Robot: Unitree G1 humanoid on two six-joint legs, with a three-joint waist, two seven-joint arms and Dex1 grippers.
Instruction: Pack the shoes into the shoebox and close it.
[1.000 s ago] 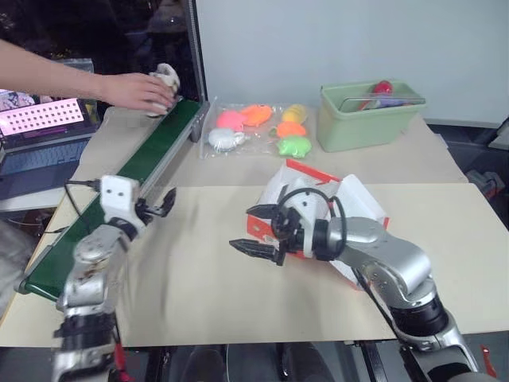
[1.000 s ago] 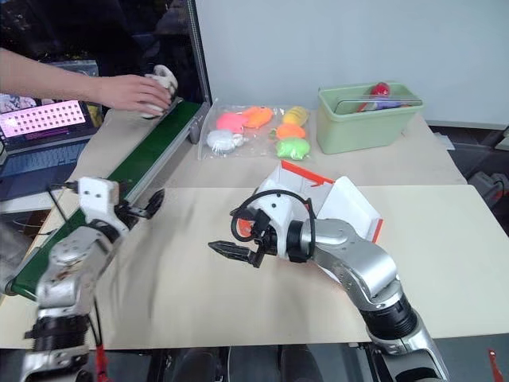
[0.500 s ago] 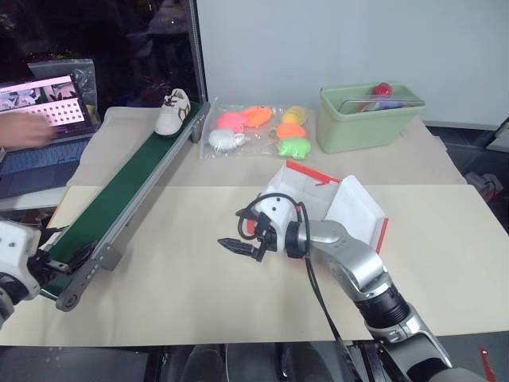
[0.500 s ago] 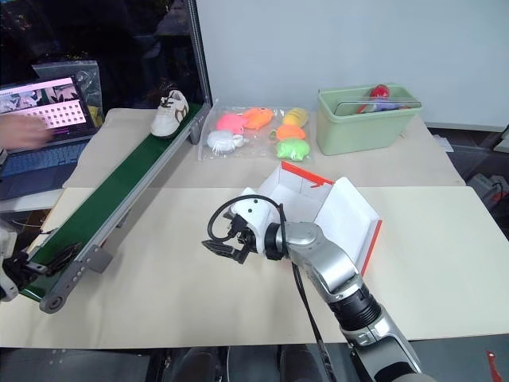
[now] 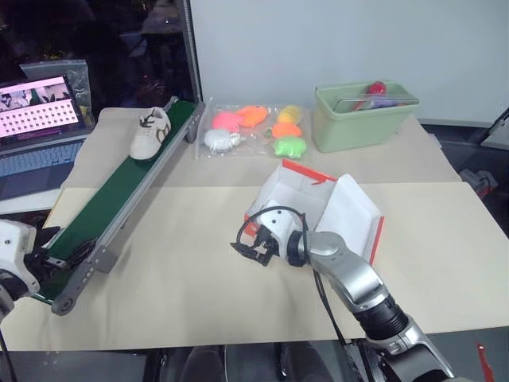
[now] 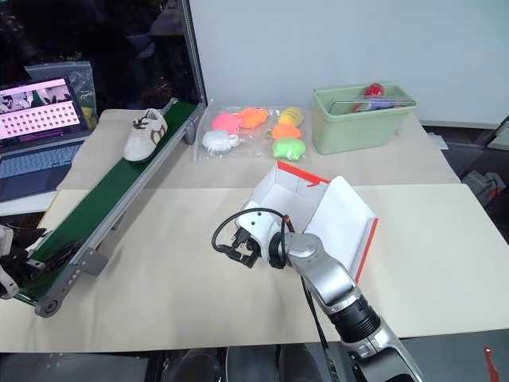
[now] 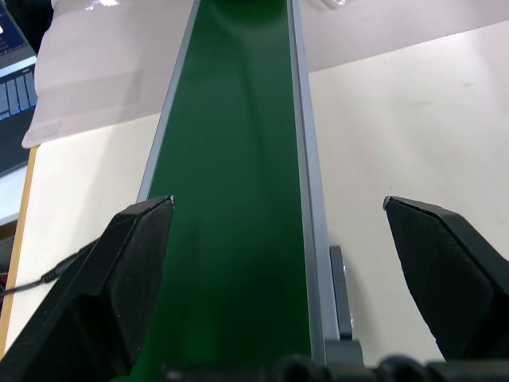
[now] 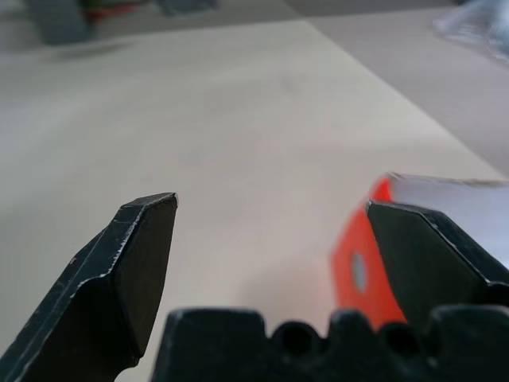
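On the table's (image 5: pixel 199 302) left side, a green conveyor belt (image 5: pixel 119 199) runs from the near edge toward the far edge, carrying one white sneaker (image 5: pixel 149 134) with dark laces near its far end. At the belt's near end, the left gripper (image 7: pixel 278 239) straddles the belt, fingers wide and empty. Mid-table, the orange-red shoebox (image 5: pixel 334 211) stands open. The right gripper (image 5: pixel 253 248) sits just beside its near-left corner, fingers wide, holding nothing.

Shoebox (image 5: pixel 334 208) front corner behind right gripper (image 5: pixel 248 250); bin (image 5: pixel 362 119) contents perhaps toys.
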